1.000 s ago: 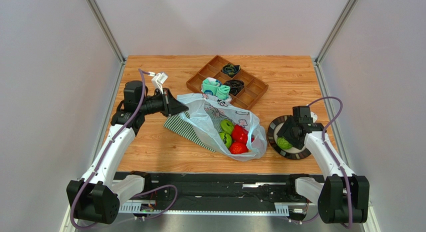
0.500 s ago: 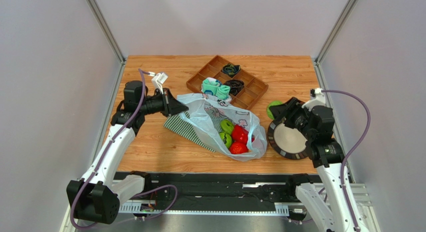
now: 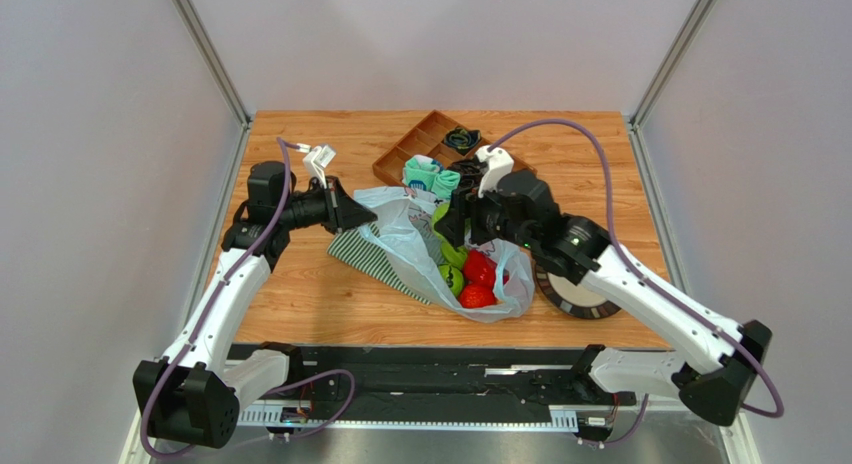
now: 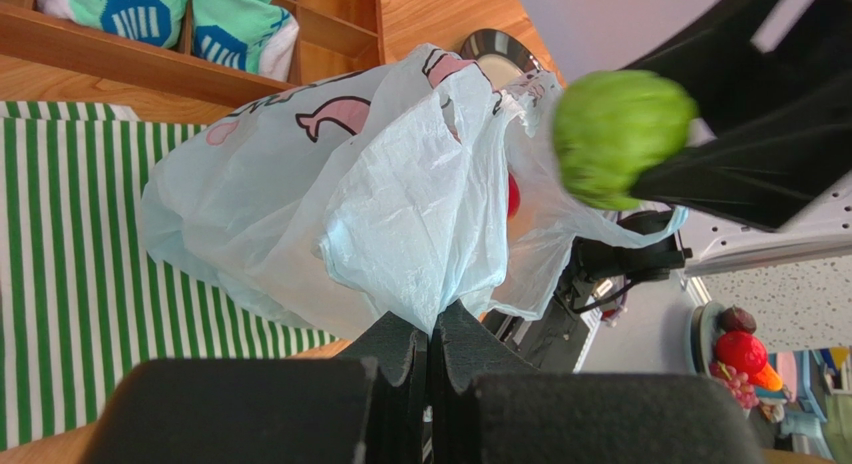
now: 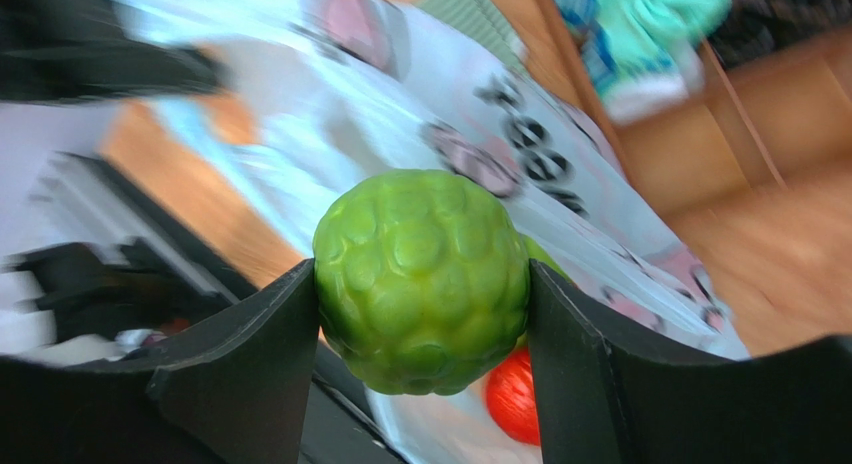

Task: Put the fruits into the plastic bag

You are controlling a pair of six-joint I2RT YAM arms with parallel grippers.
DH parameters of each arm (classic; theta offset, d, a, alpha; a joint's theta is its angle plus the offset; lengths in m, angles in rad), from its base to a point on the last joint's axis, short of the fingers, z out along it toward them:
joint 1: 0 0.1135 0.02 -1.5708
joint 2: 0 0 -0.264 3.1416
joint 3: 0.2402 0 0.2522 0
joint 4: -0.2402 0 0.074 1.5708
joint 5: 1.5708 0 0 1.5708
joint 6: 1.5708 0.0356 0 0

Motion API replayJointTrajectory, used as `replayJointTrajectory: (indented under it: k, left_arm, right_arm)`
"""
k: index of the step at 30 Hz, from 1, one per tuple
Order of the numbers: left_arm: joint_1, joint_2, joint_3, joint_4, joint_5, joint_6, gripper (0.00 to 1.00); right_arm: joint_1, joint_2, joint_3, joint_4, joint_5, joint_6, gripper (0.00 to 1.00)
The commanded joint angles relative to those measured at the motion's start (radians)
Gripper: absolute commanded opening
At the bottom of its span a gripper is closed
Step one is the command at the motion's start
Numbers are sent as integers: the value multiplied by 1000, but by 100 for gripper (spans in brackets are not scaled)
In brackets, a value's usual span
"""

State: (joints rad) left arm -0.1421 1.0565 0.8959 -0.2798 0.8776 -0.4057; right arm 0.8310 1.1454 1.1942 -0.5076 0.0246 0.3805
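Above bag (image 4: pixel 400 204), my right gripper (image 5: pixel 420 314) clamps bumpy green fruit (image 5: pixel 420 264) across its middle, looks light and hard; left gripper (image 4: pixel 432 354) pinches flimsy rim.

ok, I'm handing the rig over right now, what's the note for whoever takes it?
Grippers: the left gripper is shut on the plastic bag at its rim, holding the mouth up. The right gripper is shut on the green bumpy fruit, above the bag mouth.
Done: two red fruits and two green fruits lie in the bag.
Left: drop the green bumpy fruit in. No other loose fruit is visible on the table, though the right arm hides part of the plate.
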Motion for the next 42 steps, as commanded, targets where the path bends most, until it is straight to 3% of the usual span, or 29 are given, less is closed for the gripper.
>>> replayJointTrajectory:
  k: [1, 14, 17, 20, 24, 26, 27, 36, 42]
  left_arm:
    - [4, -16, 5, 24, 8, 13, 0]
    - [4, -13, 6, 24, 6, 13, 0]
    - [6, -10, 6, 21, 6, 11, 0]
    - [4, -12, 8, 18, 1, 15, 0]
    - [4, -10, 9, 18, 1, 15, 0]
    - [6, -10, 9, 18, 1, 15, 0]
    - [6, -10, 9, 18, 3, 15, 0]
    - [6, -6, 9, 18, 1, 13, 0]
    - [6, -7, 12, -4, -25, 25, 0]
  right_arm:
    - [8, 71, 39, -245, 219, 1, 24]
    - [86, 286, 48, -286, 307, 27, 24]
    - [92, 333, 47, -275, 293, 49, 28]
    - [97, 347, 31, -233, 281, 66, 35]
    - [97, 367, 41, -243, 300, 75, 67]
    - [99, 375, 47, -256, 319, 75, 77]
    - [100, 375, 53, -259, 324, 77, 89]
    - [161, 301, 130, -229, 271, 2, 95]
    - [226, 202, 215, -285, 342, 12, 96]
